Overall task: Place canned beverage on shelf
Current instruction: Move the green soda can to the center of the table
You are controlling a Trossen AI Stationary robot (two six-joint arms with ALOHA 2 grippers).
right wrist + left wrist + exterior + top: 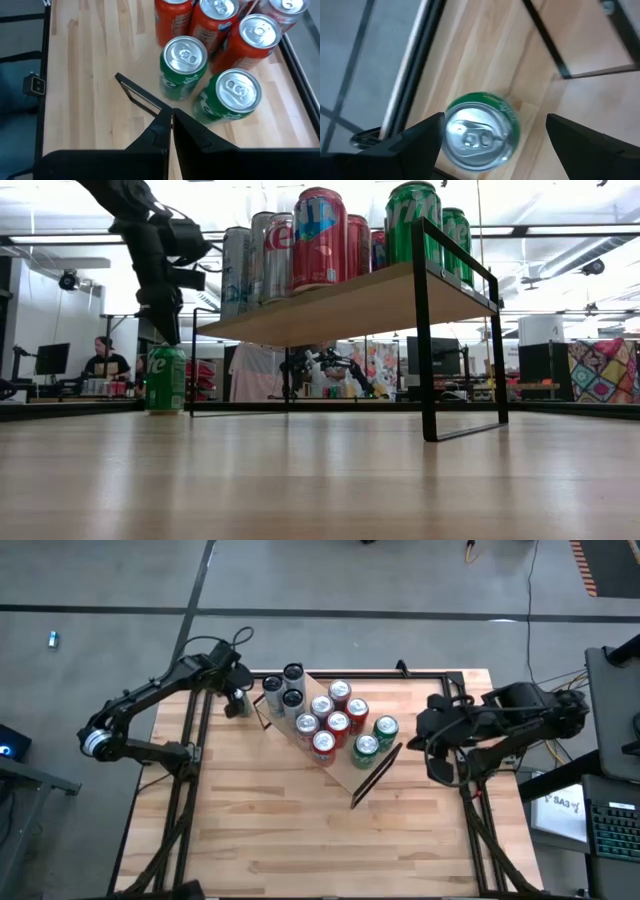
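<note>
At about ten o'clock on the table [300, 830], near its far left corner, a green can [238, 703] stands upright on the bare wood, just beside the left end of the shelf [345, 780] and not on it. The left gripper [237, 700] hangs directly over this can with its fingers [415, 137] spread wide, one on each side of the silver lid (the wrist view shows a clear gap between the right-hand pad and the can, so nothing is grasped). From table height the can [165, 380] shows pale lettering on its green side, too small to read.

On the shelf board, toward twelve o'clock of the table, eleven other cans stand close together: silver cans [283, 688] at the left end, red cans [335, 720] in the middle and two green cans [375, 737] at the right end. Seen from table height, one red can [317, 238] carries large white script and a blue patch, and the tall green can [414, 220] beside it bears pale lettering; neither brand can be read with certainty.

At three o'clock, the right gripper [437, 762] waits over the table's right edge, fingers pressed together and holding nothing. Its own view looks down on the two green cans [210, 85] and the shelf's black end frame [142, 97].
</note>
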